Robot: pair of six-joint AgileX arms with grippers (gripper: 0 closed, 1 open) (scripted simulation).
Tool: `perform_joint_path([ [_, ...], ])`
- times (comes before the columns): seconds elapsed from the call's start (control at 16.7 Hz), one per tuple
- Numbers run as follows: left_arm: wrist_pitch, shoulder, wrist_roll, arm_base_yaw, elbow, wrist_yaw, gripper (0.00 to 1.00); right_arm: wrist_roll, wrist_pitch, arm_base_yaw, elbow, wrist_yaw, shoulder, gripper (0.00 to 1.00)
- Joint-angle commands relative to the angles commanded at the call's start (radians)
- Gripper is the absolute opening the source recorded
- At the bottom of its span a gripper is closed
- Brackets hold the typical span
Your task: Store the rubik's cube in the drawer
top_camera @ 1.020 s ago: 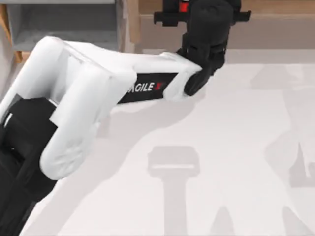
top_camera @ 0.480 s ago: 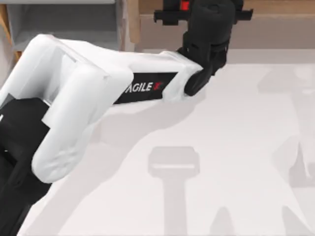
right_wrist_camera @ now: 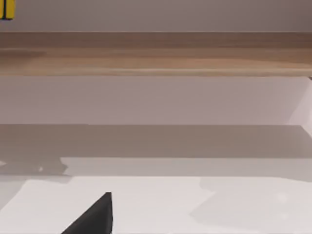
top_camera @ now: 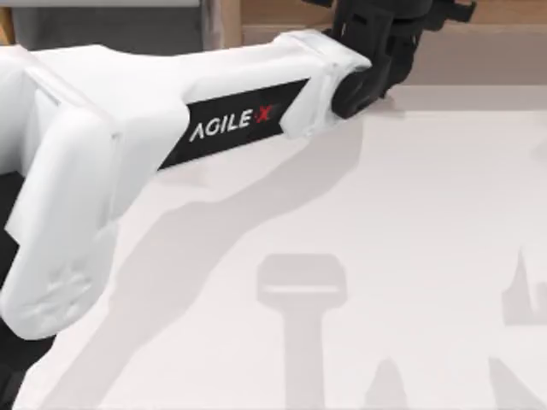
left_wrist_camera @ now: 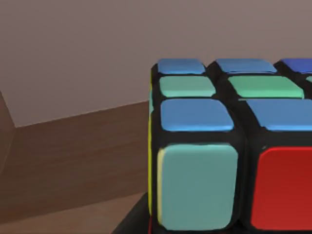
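Cube (left_wrist_camera: 229,146) seen close against the left claw in the left wrist view, grip presumably on it but not discernible, left arm (top_camera: 171,128) stretched to the upper middle of the top view, drawer (top_camera: 102,26) at upper left.

The top view looks down at a slant from above the counter (top_camera: 410,256), near enough that the left arm (top_camera: 171,128) spans it from 9 o'clock toward 1 o'clock. The left wrist view sits very close behind the rubik's cube (left_wrist_camera: 229,146), facing past it to a brown wood wall (left_wrist_camera: 73,161) and a grey surface beyond. The right wrist view looks low and level across the counter (right_wrist_camera: 195,204) toward the long wood ledge (right_wrist_camera: 156,53), and it shares the counter and that ledge (top_camera: 504,13) with the top view.
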Motion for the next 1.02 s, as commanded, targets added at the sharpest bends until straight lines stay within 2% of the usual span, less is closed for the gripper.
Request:
perform_joint_path([
  [0.3,-0.46,-0.106,0.055,0.011,0.081,0.136,0.0,0.0,0.0,0.0,0.0,0.0,0.0,1.0],
  [0.54,-0.869,-0.159,0.109,0.073,0.167,0.25,0.0,0.0,0.0,0.0,0.0,0.0,0.0,1.0],
  [0.78,-1.258,-0.163,0.163,0.201,0.283,0.351,0.0,0.0,0.0,0.0,0.0,0.0,0.0,1.0],
  [1.02,-1.572,-0.114,0.209,0.398,0.435,0.426,0.0,0.0,0.0,0.0,0.0,0.0,0.0,1.0],
])
